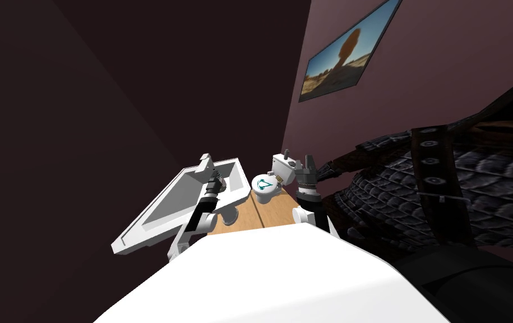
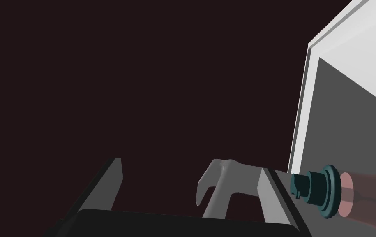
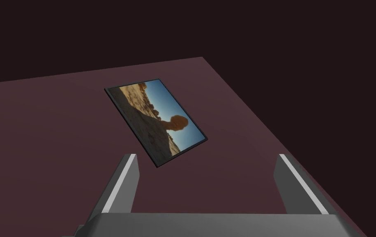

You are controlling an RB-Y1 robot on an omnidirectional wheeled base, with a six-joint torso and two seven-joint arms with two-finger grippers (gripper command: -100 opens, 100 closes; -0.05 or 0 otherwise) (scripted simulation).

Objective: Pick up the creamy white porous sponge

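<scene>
While the right end effector [image 3: 207,158] is idling released, the left end effector [image 2: 191,164] is hovering released above the sink [image 1: 137,235].

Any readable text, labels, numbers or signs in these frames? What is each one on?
No readable words, numbers or brands in any view.
teal triangle mark on the toilet lid: a symbol, no letters legible.
wall picture: desert scene, no caption or writing.
</scene>
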